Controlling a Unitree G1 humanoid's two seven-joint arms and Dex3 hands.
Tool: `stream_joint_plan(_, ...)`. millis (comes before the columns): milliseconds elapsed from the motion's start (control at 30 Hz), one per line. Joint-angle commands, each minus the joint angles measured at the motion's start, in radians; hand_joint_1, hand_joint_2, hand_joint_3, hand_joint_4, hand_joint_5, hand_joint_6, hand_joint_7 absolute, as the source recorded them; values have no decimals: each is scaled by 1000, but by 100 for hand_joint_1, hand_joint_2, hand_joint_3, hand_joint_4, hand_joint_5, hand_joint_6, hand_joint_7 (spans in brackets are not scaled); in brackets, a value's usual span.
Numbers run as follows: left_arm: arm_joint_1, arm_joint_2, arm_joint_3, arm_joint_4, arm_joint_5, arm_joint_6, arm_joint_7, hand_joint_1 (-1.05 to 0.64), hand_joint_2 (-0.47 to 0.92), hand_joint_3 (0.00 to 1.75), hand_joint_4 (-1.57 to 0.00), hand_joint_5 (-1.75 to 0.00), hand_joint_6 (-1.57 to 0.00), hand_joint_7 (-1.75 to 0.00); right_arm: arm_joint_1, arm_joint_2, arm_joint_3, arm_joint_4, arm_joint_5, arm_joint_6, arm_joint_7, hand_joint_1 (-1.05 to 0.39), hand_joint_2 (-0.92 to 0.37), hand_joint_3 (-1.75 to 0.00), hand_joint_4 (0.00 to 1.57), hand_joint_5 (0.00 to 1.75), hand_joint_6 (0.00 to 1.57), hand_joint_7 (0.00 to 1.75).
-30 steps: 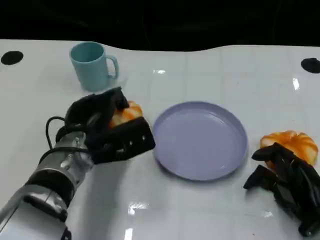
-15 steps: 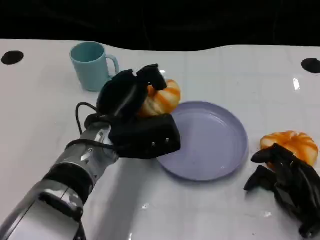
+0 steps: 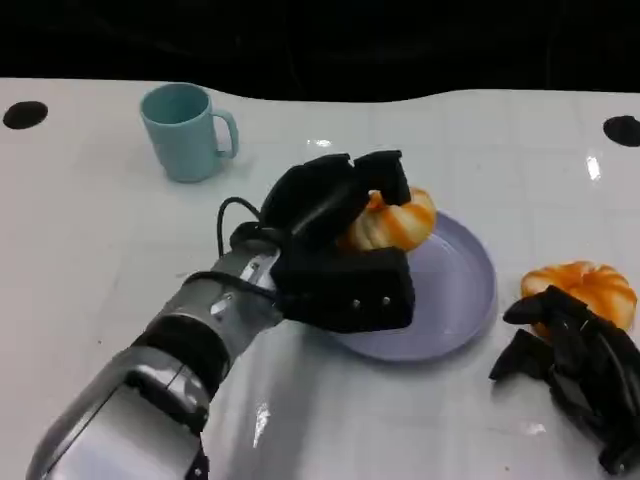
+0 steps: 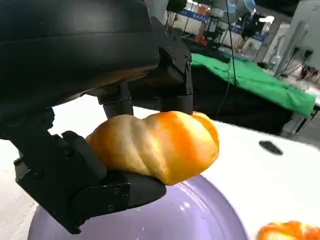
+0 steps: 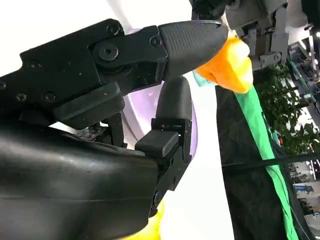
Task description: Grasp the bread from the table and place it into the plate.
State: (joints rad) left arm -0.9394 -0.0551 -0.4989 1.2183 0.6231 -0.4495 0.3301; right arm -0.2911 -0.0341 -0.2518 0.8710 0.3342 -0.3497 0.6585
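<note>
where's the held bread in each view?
Head view: bread centre, gripped by left hand over the purple plate.
Left wrist view: centre, between the fingers.
Right wrist view: orange piece beyond a fingertip, likely that bread.
Shared landmark: the purple plate.

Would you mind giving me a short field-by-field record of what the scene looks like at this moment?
left hand: holds one bread above the plate
held bread: orange and tan, off the table, over the plate's left part
plate: lilac, nothing resting on it yet
right hand: low on the table, fingers curled, nothing visibly held
second bread: on the table right of the plate, just beyond the right hand
cup: teal, upright, far left of the table
task stage: carried over, not yet released
</note>
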Motion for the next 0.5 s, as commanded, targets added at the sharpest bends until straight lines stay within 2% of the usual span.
stream_joint_plan(33, -35, -1, -14, 20, 13, 17, -27, -17, 47, 127, -92, -175, -71, -175, 17, -8, 1, 6, -3, 12, -6, -53, -92, -27, 67, 158, 61, 126)
stream_joint_plan(167, -38, -1, -19, 23, 15, 19, -32, -15, 47, 126, -90, -175, -70, -175, 19, -8, 2, 4, -1, 14, -6, -53, -92, -28, 66, 158, 61, 126)
stream_joint_plan(200, -46, 3, -10, 28, -3, 22, -100, -15, 48, 125, -90, -175, -70, -175, 18, -8, 1, 3, 2, 22, -1, -53, -92, -28, 66, 158, 60, 126)
stream_joint_plan(233, -51, 5, -2, 32, -17, 24, -152, -19, 61, 93, -71, -144, -63, -117, 18, -9, 0, 2, 5, 29, 2, -53, -92, -27, 66, 158, 60, 125)
stream_joint_plan(267, -55, 7, 3, 33, -27, 26, -190, -20, 70, 73, -65, -133, -68, -83, 18, -10, 0, 1, 8, 33, 4, -53, -92, -27, 66, 158, 59, 125)
stream_joint_plan(300, -57, 8, 8, 32, -32, 28, -212, -21, 76, 61, -62, -127, -72, -64, 18, -10, 0, 0, 9, 36, 5, -53, -92, -27, 65, 158, 59, 125)
stream_joint_plan(333, -56, 9, 10, 30, -33, 29, -218, -21, 80, 53, -60, -123, -74, -51, 19, -10, 1, 0, 9, 37, 5, -53, -92, -27, 65, 158, 59, 125)
stream_joint_plan(433, -59, 14, 10, 27, -34, 31, -250, -26, 89, 37, -54, -118, -72, -29, 18, -12, 1, 1, 7, 35, 3, -53, -92, -26, 65, 158, 59, 125)
stream_joint_plan(500, -59, 15, 11, 26, -34, 32, -256, -27, 91, 33, -53, -117, -72, -24, 18, -12, 1, 1, 7, 35, 3, -53, -92, -26, 65, 158, 59, 124)
